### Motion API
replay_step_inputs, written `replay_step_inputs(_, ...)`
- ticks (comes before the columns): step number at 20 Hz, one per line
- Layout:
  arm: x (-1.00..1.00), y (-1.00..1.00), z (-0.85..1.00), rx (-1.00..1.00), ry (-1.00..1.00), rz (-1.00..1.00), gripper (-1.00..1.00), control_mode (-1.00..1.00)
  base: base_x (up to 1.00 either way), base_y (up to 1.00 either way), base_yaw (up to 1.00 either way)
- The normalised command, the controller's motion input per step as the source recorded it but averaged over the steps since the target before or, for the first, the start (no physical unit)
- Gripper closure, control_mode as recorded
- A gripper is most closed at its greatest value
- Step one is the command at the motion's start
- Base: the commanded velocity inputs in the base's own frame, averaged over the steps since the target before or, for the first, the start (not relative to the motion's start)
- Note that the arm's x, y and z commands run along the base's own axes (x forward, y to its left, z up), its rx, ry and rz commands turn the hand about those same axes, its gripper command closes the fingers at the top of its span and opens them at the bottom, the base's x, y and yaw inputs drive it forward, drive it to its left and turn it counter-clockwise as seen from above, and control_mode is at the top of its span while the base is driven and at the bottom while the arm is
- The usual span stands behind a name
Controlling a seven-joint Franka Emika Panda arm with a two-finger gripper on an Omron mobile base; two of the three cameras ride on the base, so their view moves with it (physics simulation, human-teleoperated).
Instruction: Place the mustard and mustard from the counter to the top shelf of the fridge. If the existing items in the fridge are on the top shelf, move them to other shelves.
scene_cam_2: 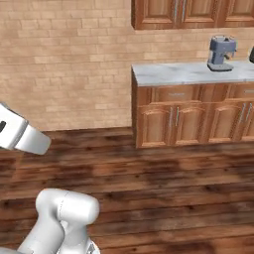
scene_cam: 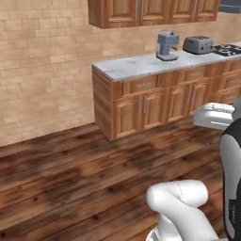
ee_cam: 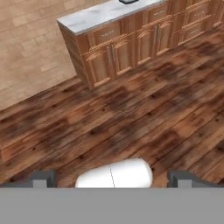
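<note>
Gaping claw (ee_cam: 112, 179) above floor (ee_cam: 131, 118)

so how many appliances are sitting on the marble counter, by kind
blue-grey coffee machine: 1
silver toaster: 1
black stovetop: 1
total: 3, all on the white-grey marble counter
</note>
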Motion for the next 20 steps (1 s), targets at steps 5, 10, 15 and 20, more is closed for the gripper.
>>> replay_step_inputs(5,0.0,0.0,0.0,0.0,0.0,0.0,-1.0,1.0,0.88,0.47,-0.68)
replay_step_inputs(10,0.0,0.0,0.0,0.0,0.0,0.0,-1.0,1.0,0.78,0.48,-0.72)
replay_step_inputs(15,0.0,0.0,0.0,0.0,0.0,0.0,-1.0,1.0,0.81,0.43,-0.66)
replay_step_inputs(20,0.0,0.0,0.0,0.0,0.0,0.0,-1.0,1.0,0.81,0.4,-0.64)
